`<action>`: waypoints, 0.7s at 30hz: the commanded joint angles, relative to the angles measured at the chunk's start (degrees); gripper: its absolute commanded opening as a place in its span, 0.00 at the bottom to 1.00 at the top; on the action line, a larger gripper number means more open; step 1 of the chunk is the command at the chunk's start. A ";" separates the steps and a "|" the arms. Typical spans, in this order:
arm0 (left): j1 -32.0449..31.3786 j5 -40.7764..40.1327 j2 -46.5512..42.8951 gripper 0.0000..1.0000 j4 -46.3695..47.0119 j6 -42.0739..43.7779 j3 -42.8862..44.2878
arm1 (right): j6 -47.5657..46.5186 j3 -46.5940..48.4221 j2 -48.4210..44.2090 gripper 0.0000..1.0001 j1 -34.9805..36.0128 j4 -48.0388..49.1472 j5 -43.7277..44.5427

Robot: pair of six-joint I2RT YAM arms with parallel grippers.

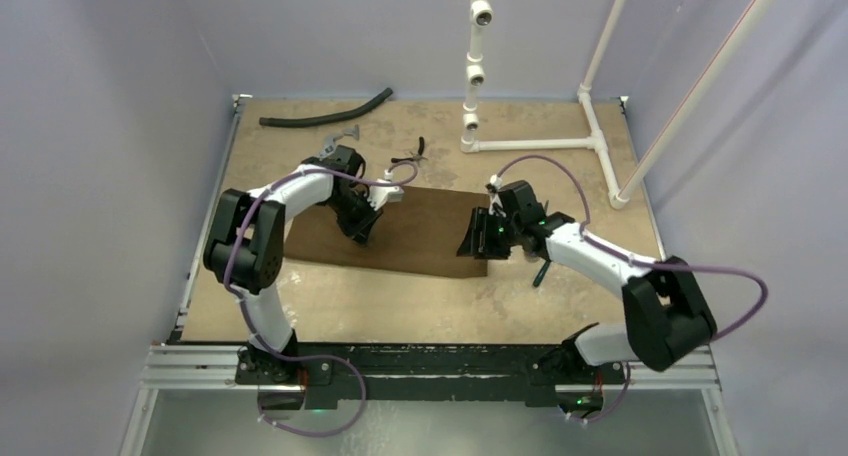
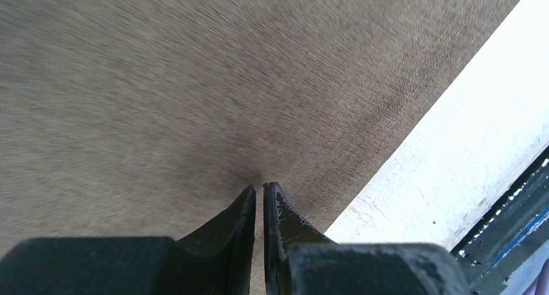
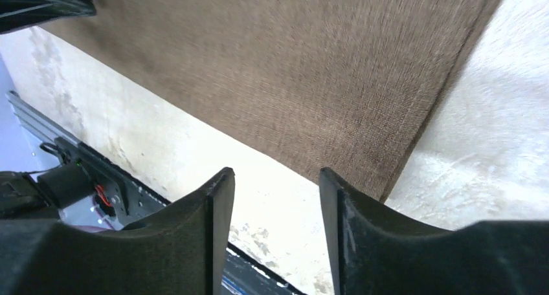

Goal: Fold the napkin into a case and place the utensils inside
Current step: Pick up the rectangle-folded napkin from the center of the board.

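Both my arms are down at the folded napkin point(image 1: 420, 231), left nearly closed, right open.

The napkin lies as a long brown band mid-table point(image 1: 330, 306). My left gripper point(image 2: 259, 188) comes down steeply over its left part. Its jaws are all but closed with the tips just above the cloth, moving across it. No weave is pinched. My right gripper point(image 3: 275, 178) is stretched low over the napkin's right end, jaws apart with nothing between them, well placed to take that edge. One dark slim piece point(image 1: 541, 273), perhaps a utensil, lies just right of the napkin under my right forearm.
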 commanded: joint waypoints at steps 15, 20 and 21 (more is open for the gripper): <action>12.83 -5.85 -3.78 0.10 -8.43 5.01 8.13 | 11.21 -8.56 -9.46 0.66 -1.70 -2.30 6.80; 15.75 -9.98 -3.30 0.10 -4.11 6.62 4.43 | 13.38 -10.47 -7.32 0.59 -1.71 2.12 6.70; 15.80 -10.80 -3.22 0.09 -3.29 6.97 3.51 | 13.91 -10.98 -7.09 0.57 -1.65 3.07 6.72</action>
